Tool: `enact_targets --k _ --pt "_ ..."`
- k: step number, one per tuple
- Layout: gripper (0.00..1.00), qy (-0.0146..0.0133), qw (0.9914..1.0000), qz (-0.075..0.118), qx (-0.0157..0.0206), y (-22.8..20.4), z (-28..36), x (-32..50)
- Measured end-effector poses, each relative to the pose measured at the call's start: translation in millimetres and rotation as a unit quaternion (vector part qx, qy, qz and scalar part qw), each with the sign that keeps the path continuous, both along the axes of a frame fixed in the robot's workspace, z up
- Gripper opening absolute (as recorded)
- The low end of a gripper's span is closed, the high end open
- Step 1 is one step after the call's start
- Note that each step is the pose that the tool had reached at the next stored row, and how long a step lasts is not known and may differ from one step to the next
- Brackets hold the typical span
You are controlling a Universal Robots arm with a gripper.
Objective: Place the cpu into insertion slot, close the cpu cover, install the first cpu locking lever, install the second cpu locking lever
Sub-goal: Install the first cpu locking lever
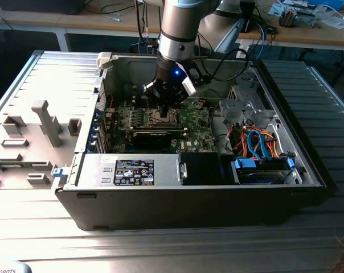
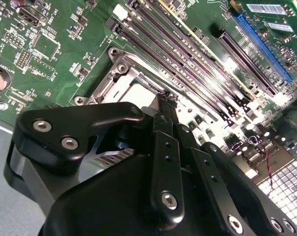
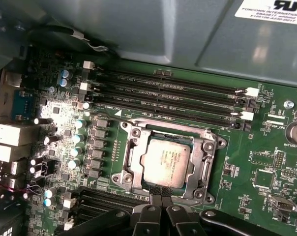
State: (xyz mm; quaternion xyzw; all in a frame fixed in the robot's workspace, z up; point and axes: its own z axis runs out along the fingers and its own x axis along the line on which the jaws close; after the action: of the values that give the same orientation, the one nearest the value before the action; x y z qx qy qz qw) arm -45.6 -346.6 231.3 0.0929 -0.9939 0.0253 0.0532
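In the first wrist view the cpu (image 3: 165, 161), silver-grey face up, lies in the insertion slot (image 3: 133, 132) on the green board. The cpu cover (image 3: 138, 158) lies flat around it, the chip showing through its cut-out. My gripper (image 3: 161, 190) is shut, its black fingertips together at the socket's edge, touching or just above the cover rim. In the second wrist view the fingers (image 2: 164, 147) taper to a point over the cpu (image 2: 136, 93) and cover (image 2: 114, 78). In the exterior view the gripper (image 1: 165, 111) hangs straight down onto the socket (image 1: 159, 119). I cannot make out the locking levers.
Long black memory slots (image 3: 173, 96) run beside the socket. The open computer case (image 1: 189, 199) holds a power supply (image 1: 132, 170), a grey drive cage (image 1: 246, 108) and orange and blue cables (image 1: 257, 142). Grey fixtures (image 1: 41, 119) stand on the table at the exterior view's left.
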Motion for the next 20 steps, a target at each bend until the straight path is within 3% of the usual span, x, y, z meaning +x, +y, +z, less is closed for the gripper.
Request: enact_targets --k 20 --pt "0.11 0.0000 0.99899 0.045 -0.0002 0.0 0.0 0.0"
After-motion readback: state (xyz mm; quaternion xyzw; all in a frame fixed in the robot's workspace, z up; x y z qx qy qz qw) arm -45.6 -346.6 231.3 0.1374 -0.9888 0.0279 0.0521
